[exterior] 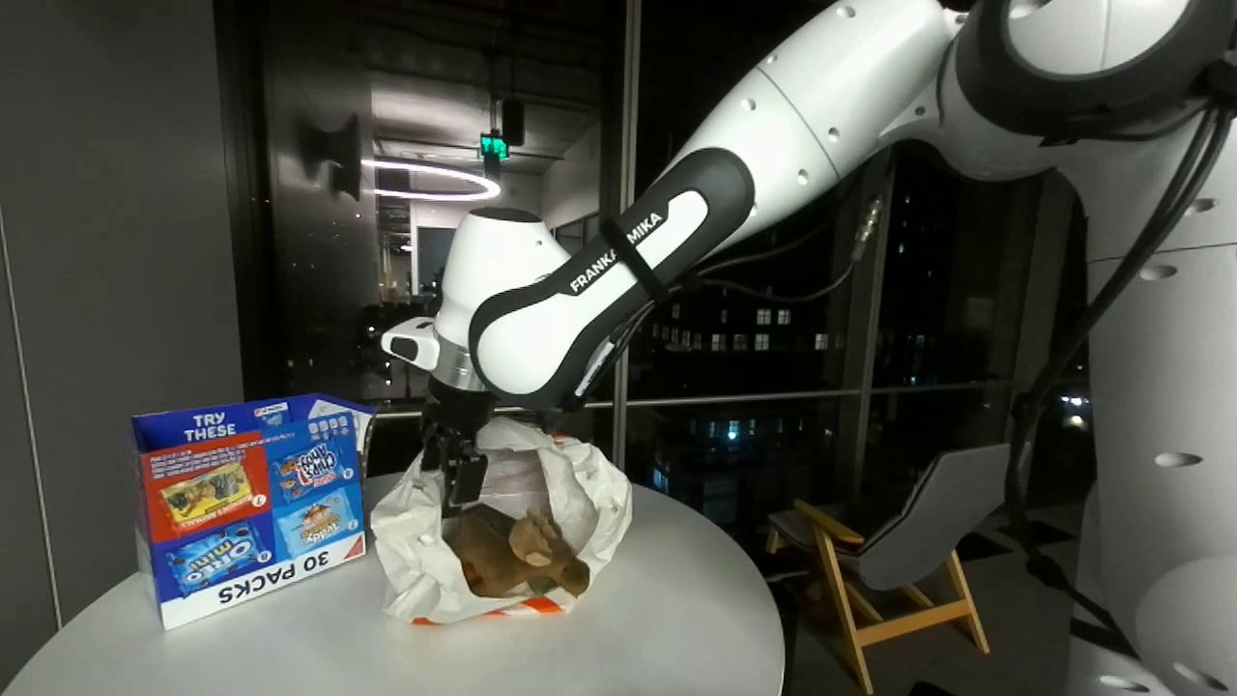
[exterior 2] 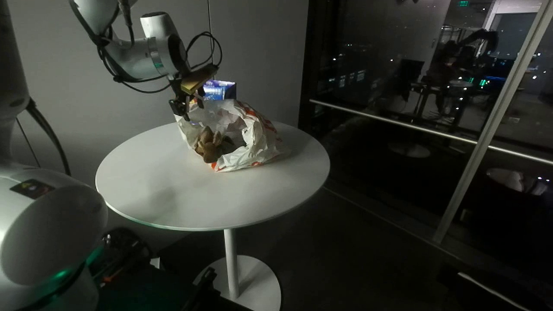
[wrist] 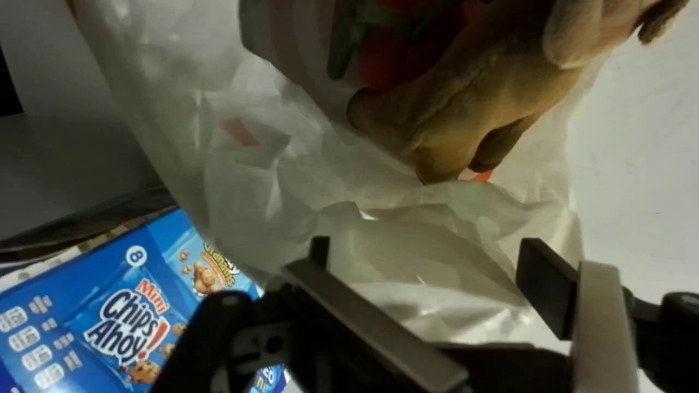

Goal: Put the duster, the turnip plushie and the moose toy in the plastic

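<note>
Moose [exterior: 495, 553] lies mostly in the bag [exterior: 417, 546], near side, presumably stowed as asked; my hand [wrist: 428, 267] gapes, empty.

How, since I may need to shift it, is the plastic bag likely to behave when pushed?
The plastic bag is probably floppy: it looks thin, crumpled. It may fold before sliding, since the moose toy lying in its mouth likely weighs it down.

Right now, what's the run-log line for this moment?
gripper: open, at plastic bag | moose toy: in bag mouth | red-green item: inside, unidentified | snack box: beside bag
</note>
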Robot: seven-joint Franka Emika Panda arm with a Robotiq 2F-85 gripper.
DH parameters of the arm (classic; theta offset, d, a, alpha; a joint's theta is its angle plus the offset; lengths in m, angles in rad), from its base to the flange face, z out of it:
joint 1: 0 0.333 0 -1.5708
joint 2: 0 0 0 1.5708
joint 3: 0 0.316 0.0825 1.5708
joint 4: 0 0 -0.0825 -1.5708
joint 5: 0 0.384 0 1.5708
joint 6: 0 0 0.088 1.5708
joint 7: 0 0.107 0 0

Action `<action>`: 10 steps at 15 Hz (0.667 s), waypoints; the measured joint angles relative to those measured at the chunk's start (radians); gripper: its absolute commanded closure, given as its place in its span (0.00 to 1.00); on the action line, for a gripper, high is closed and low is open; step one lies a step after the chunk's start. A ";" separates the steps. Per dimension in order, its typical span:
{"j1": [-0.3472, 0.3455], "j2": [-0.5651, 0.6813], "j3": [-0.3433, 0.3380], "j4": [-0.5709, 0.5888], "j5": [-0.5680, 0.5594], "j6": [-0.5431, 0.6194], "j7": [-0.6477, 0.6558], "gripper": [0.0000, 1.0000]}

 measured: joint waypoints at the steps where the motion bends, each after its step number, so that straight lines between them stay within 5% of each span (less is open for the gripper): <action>1: 0.011 -0.024 0.006 -0.022 0.000 -0.005 -0.002 0.00; 6: 0.056 -0.096 0.085 -0.140 0.309 -0.019 -0.233 0.00; 10: 0.069 -0.166 0.075 -0.204 0.422 -0.123 -0.174 0.00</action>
